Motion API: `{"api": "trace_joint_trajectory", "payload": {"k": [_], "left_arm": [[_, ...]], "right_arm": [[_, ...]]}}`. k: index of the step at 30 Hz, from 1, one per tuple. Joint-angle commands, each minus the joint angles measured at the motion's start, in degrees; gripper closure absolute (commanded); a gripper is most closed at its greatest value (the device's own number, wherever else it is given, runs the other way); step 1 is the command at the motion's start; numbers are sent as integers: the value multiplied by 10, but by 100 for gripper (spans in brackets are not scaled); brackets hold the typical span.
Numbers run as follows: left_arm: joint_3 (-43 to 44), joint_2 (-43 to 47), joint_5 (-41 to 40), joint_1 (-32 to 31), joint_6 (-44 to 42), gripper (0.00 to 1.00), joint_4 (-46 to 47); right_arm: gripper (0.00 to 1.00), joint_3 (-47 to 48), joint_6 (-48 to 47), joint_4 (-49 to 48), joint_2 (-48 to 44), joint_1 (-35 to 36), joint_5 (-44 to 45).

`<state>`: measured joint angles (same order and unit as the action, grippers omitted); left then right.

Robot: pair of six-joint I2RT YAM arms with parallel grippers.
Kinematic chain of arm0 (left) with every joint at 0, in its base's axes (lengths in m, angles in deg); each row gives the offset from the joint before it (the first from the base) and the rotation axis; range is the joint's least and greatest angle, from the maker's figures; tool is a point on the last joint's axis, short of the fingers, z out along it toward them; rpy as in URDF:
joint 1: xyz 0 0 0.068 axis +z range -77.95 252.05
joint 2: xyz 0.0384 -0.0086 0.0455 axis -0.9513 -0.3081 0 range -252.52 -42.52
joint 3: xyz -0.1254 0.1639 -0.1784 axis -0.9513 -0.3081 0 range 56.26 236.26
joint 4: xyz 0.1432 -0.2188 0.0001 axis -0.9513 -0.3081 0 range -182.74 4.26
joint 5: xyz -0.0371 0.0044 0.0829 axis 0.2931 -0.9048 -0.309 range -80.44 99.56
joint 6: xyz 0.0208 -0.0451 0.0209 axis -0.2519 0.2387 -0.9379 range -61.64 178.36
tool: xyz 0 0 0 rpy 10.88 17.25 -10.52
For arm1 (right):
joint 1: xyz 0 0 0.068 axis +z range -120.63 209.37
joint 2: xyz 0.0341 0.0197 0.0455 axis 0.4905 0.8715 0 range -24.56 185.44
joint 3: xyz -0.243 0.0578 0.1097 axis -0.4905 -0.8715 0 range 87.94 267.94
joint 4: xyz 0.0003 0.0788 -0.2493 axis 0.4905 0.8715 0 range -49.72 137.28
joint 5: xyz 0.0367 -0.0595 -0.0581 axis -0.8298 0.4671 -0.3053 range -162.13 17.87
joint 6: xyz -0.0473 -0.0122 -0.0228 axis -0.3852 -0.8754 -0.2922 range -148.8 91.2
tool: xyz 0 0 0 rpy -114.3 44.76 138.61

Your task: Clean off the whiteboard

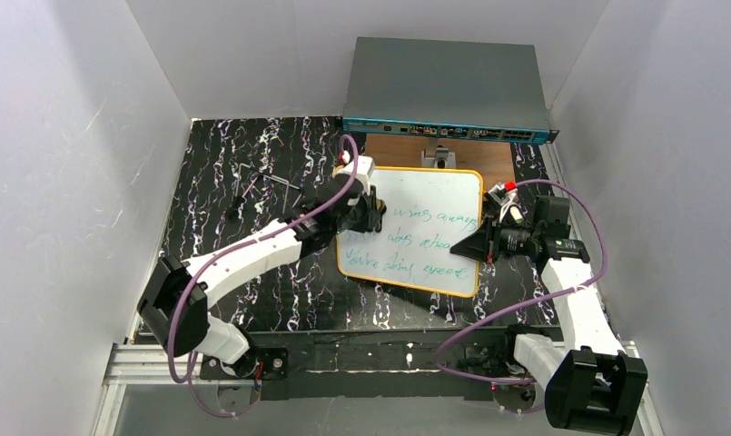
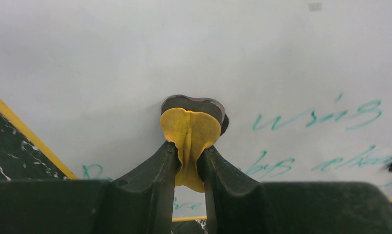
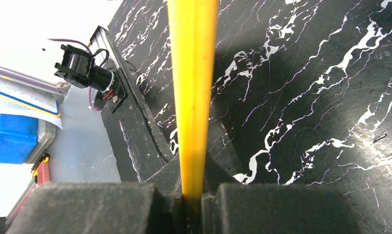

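Your two arms meet on the whiteboard [image 1: 425,195], which is held up over mid-table.
Only the left wrist view shows the left gripper [image 2: 188,156] pinching a yellow pad [image 2: 190,129] held to the board's blank part. Only the right wrist view shows the right gripper [image 3: 193,197] clamped on the board's yellow rim [image 3: 193,73]. The table [image 1: 225,182] is black with white veins, the walls [image 1: 71,136] white, and a grey box [image 1: 448,86] sits behind. The green handwriting [image 1: 429,243] is partly legible.
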<state>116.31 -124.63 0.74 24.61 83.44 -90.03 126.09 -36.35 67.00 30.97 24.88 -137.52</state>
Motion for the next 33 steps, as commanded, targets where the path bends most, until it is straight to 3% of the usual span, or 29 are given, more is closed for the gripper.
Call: {"api": "trace_joint_trajectory", "payload": {"k": [1, 3, 6, 12, 15, 20, 27, 33], "left_arm": [[38, -12, 0, 72, -7, 100, -3], [20, -8, 21, 107, 10, 100, 13], [-4, 7, 39, 111, 4, 100, 34], [-12, 14, 16, -7, -55, 100, 40], [10, -5, 11, -28, -59, 100, 39], [71, -46, -24, 12, -48, 100, -11], [35, -6, 12, 76, 2, 100, -14], [82, -34, 42, -6, -61, 100, 3]], "right_arm": [[99, 26, -26, -26, -14, 1, -50], [99, 26, -26, -26, -15, 0, -52], [99, 27, -26, -26, -16, -2, -53], [99, 28, -26, -27, -10, -2, -55], [99, 28, -26, -27, -8, -2, -55], [99, 26, -28, -25, -11, -2, -53], [99, 28, -29, -25, -14, -5, -60], [99, 27, -29, -25, -14, -4, -61]]}}
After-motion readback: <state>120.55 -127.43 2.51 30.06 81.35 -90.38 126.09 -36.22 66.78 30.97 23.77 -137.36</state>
